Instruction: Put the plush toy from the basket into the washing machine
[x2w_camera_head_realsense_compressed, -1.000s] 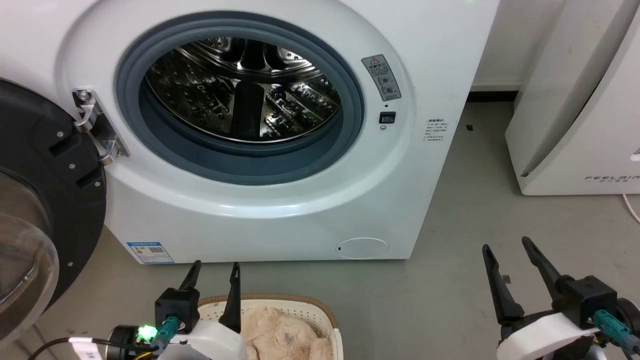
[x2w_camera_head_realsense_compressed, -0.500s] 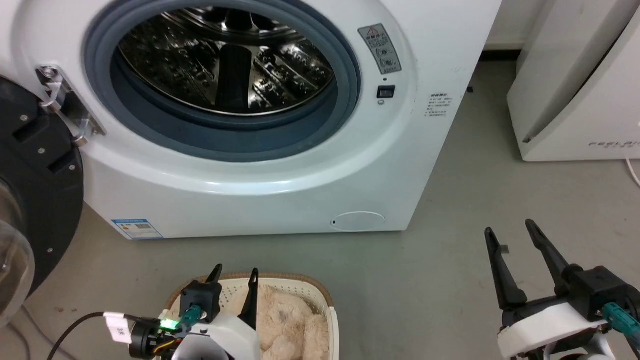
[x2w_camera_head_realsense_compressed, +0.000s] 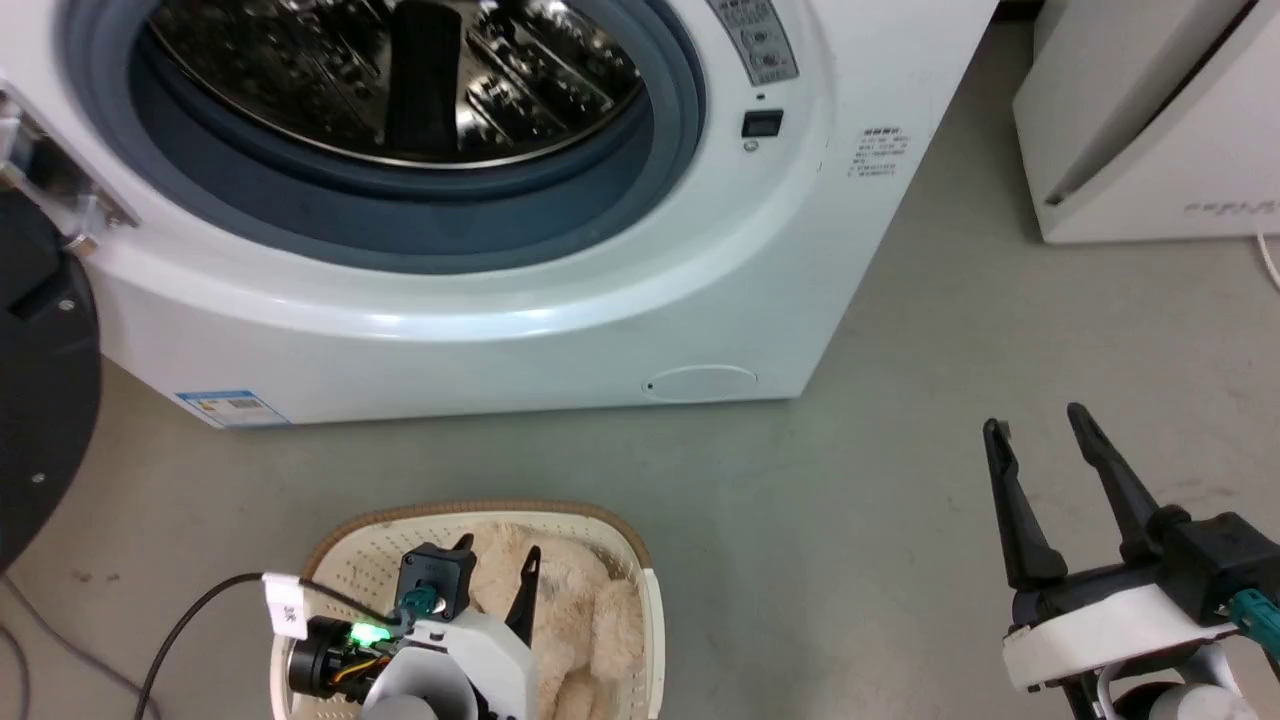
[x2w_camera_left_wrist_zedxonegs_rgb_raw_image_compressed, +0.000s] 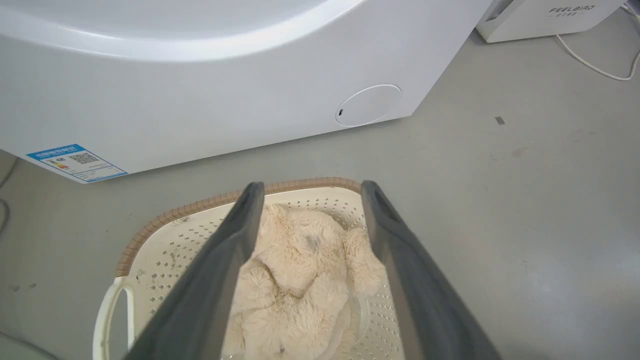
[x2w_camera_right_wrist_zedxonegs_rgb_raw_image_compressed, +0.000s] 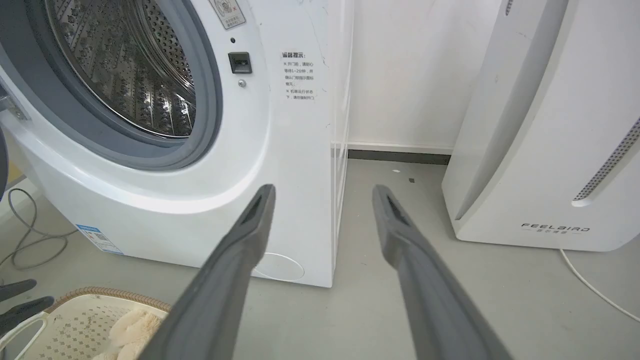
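Note:
The cream plush toy (x2w_camera_head_realsense_compressed: 585, 625) lies curled in the oval basket (x2w_camera_head_realsense_compressed: 480, 511), which stands on the floor before the washing machine (x2w_camera_head_realsense_compressed: 600, 300). The machine's porthole is open, with the steel drum (x2w_camera_head_realsense_compressed: 400, 80) bare. My left gripper (x2w_camera_head_realsense_compressed: 497, 547) hangs open just above the basket. In the left wrist view its fingers (x2w_camera_left_wrist_zedxonegs_rgb_raw_image_compressed: 235, 235) frame the plush toy (x2w_camera_left_wrist_zedxonegs_rgb_raw_image_compressed: 300, 270) inside the basket (x2w_camera_left_wrist_zedxonegs_rgb_raw_image_compressed: 200, 205), apart from the fur. My right gripper (x2w_camera_head_realsense_compressed: 1035, 418) stands open over bare floor to the right, holding nothing. In the right wrist view the right gripper (x2w_camera_right_wrist_zedxonegs_rgb_raw_image_compressed: 324, 188) points at the washing machine's (x2w_camera_right_wrist_zedxonegs_rgb_raw_image_compressed: 280, 150) corner.
The black-framed door (x2w_camera_head_realsense_compressed: 40, 400) is swung open at the far left. A white slanted appliance (x2w_camera_right_wrist_zedxonegs_rgb_raw_image_compressed: 540, 150) stands to the right of the washer, with a white cable (x2w_camera_right_wrist_zedxonegs_rgb_raw_image_compressed: 595, 290) on the floor. A grey cable (x2w_camera_right_wrist_zedxonegs_rgb_raw_image_compressed: 30, 235) lies at the machine's left.
The head camera has tilted down, so the washer slid up the picture and more of the basket shows. My left gripper has come down closer over the plush toy. The right gripper stays open.

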